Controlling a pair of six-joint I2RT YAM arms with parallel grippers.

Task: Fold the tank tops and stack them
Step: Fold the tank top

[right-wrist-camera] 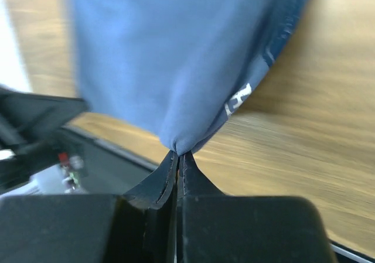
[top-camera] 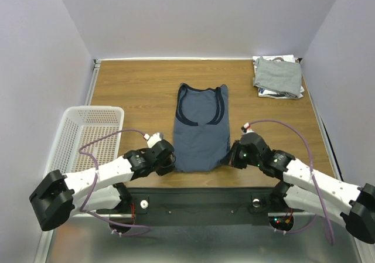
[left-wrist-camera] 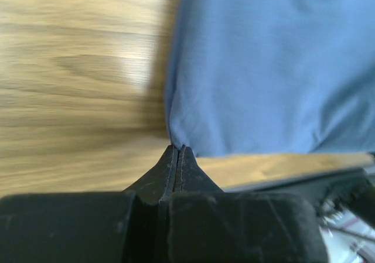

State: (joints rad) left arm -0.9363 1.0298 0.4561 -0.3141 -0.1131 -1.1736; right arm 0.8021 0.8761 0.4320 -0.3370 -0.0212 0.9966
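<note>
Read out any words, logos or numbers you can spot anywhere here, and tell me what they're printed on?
Nothing can be read outright.
Pale lettering on the slate-blue tank top, on the layer just above the right tool pinching it: blurred, unreadable.
Dark marks on the white garment under the grey top, far right: too small to tell whether they are print.
Small pale print on the black joints of both robot arms: too small to read.
</note>
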